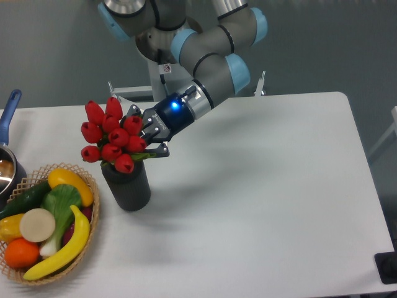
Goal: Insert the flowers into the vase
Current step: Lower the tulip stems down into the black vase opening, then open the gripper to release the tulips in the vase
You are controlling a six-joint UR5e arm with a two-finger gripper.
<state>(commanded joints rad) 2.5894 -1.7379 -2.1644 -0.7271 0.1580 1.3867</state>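
Half-hidden hand [146, 134] behind flowers [110, 135]

Flowers [110, 138] above vase [127, 186], basket [89, 214] left.

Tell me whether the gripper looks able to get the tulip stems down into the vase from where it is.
Probably yes. The gripper holds the flowers right over the vase, whose mouth they already cover; nothing stands between, and the basket lies off to the side.
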